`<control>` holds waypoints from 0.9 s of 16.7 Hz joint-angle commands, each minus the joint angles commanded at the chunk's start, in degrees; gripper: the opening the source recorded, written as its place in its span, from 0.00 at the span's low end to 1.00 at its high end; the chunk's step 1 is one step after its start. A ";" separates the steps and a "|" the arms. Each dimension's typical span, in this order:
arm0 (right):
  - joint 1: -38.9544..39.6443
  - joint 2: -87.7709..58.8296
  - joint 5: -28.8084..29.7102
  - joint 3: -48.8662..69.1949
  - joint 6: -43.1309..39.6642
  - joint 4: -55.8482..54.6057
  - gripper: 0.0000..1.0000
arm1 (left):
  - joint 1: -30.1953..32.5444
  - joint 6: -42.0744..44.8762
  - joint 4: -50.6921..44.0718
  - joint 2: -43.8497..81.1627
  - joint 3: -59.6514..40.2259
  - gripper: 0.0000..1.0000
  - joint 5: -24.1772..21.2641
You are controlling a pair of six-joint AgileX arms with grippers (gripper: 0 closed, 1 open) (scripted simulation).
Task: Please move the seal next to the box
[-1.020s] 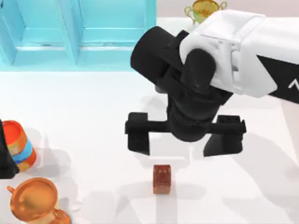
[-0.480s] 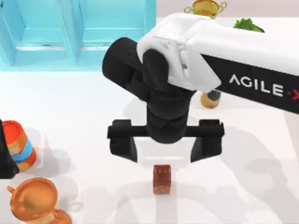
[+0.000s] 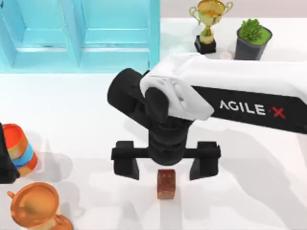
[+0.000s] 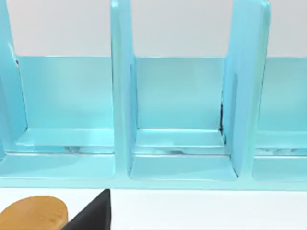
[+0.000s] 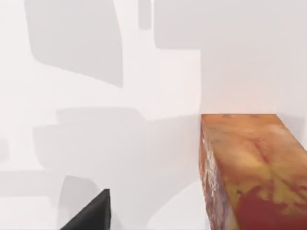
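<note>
Now the seal (image 3: 166,183) sits on the near middle of the tabletop (image 3: 86,124). Just behind it hangs the right claw (image 3: 165,165), spread wide. Far left stands the blue box (image 3: 79,36).

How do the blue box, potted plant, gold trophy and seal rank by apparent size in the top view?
1. Blue box, by far.
2. Gold trophy and potted plant: too alike to rank.
3. Seal, smallest, just in front of the right pincer.
</note>
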State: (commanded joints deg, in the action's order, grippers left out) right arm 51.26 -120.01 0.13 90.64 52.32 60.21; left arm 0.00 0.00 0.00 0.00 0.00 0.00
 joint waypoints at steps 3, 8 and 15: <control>0.14 -1.80 0.01 -4.85 0.14 -6.55 1.00 | 0.00 0.00 0.00 0.00 0.00 1.00 0.00; 0.18 -2.24 0.02 -6.06 0.18 -7.89 1.00 | 0.00 0.00 0.00 0.00 0.00 1.00 0.00; 0.18 -2.24 0.02 -6.06 0.18 -7.89 0.47 | 0.00 0.00 0.00 0.00 0.00 1.00 0.00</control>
State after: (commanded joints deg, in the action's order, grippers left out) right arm 51.44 -122.25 0.15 84.58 52.50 52.32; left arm 0.00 0.00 0.00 0.00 0.00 0.00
